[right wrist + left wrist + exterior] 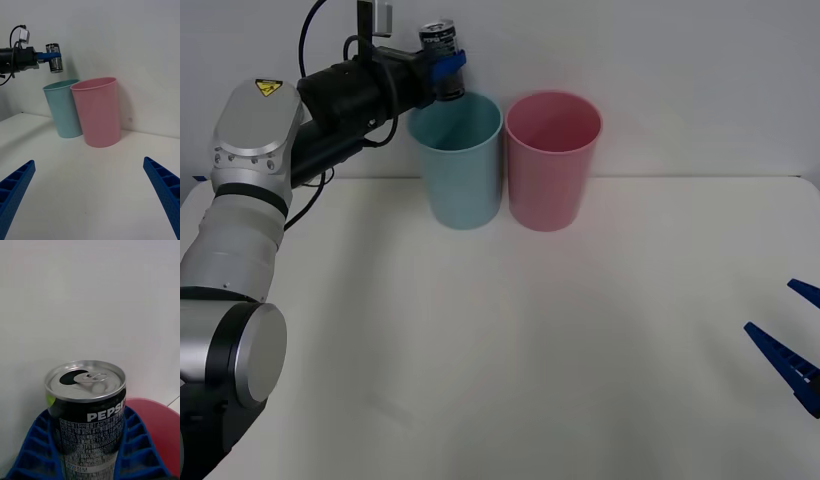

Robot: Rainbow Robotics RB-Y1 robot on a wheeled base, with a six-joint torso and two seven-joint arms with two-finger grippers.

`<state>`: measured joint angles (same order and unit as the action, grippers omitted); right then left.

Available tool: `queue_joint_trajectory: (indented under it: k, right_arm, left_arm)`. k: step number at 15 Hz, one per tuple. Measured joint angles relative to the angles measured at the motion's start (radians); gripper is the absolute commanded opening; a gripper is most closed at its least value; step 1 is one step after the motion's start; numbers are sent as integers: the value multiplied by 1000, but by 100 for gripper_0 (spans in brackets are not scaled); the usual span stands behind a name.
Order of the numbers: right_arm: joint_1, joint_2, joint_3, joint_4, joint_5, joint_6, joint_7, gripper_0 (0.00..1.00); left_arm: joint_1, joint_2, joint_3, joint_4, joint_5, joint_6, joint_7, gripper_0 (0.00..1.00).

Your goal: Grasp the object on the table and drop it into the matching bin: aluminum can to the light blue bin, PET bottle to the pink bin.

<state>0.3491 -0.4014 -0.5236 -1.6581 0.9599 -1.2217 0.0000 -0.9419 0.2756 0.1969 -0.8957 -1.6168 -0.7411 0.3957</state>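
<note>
Item: Pepsi can (440,45), upright, clamped in our left hand (446,68), held above the light blue bin (455,165); pink bin (552,160) just beside. Right hand (792,345) open, idle above the tabletop (510,350).

You have a glossy metal aluminum can (88,405), smooth plastic light blue bin (457,170) and pink bin (552,170), matt white table (510,350).
</note>
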Motion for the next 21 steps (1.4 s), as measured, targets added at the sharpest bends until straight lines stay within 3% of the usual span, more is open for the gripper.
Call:
queue_joint_trajectory:
  k: [8, 18, 21]
  right_arm:
    - [0, 0, 0, 0, 0, 0, 0, 100]
    - [0, 0, 0, 0, 0, 0, 0, 100]
    - [0, 0, 0, 0, 0, 0, 0, 100]
  left_arm:
    - [28, 7, 0, -10, 70, -24, -43, 100]
    - [366, 93, 1, -388, 248, -67, -64, 100]
    - [475, 121, 43, -472, 301, -112, -84, 100]
